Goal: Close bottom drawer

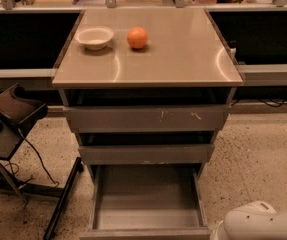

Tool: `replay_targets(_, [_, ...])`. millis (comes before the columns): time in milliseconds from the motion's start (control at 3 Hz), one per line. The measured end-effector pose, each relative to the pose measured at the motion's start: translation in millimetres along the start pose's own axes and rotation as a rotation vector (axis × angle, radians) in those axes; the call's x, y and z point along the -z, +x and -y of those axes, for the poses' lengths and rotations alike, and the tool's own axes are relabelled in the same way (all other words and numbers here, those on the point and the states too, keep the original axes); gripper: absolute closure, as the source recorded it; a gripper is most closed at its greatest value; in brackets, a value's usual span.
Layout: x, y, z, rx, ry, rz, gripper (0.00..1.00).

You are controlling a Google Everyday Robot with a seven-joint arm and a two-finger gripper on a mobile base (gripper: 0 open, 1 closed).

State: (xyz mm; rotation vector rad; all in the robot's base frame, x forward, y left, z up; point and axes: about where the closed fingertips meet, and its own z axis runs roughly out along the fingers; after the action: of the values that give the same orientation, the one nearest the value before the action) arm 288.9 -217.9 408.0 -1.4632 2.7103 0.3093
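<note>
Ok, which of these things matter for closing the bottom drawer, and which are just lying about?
For the job:
bottom drawer, pulled out
gripper, out of view; only the white arm shows at lower right

Lying about:
bowl and orange on the cabinet top
top drawer, middle drawer
black stand at left

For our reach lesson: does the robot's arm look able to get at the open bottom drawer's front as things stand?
Probably yes. The bottom drawer stands pulled out with nothing seen against its front, and the arm sits close beside its front corner, at the picture's lower right. The gripper is out of view.
</note>
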Motion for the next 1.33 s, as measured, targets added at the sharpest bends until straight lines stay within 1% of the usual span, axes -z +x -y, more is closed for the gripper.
replay_targets(333, [-12,-8,50,0.016,0.116,-0.006,0.00])
replay_targets(667, [-9,-16,68,0.036,0.163,0.003,0.00])
replay_targets(1000, [-10,-16,68,0.036,0.163,0.003,0.00])
replay_targets(1333, [-42,-9,63,0.040,0.105,-0.018,0.00])
